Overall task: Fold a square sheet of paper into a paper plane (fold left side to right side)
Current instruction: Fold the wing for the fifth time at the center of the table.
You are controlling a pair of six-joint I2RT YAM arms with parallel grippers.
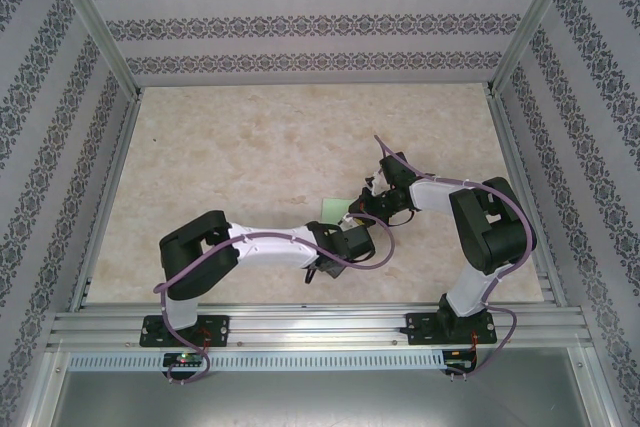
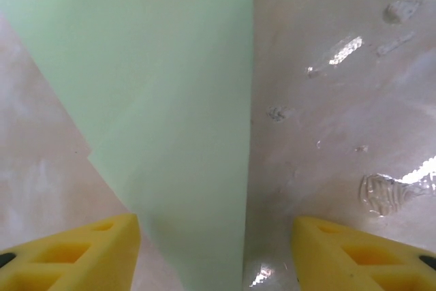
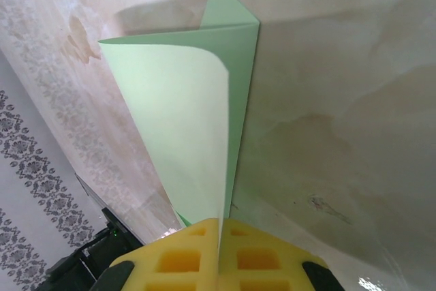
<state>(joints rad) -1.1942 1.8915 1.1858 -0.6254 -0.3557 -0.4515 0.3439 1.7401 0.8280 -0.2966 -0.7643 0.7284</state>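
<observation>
Folded green paper on the surface.
Right pincer pinches its lifted edge; left pincer, spread, straddles it.

We find paper on table, centre, between both arms: left gripper straddling its narrow near end, right gripper on raised flap at its right.

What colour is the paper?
The paper is plain pale mint green, clearest from the left wrist.
</observation>
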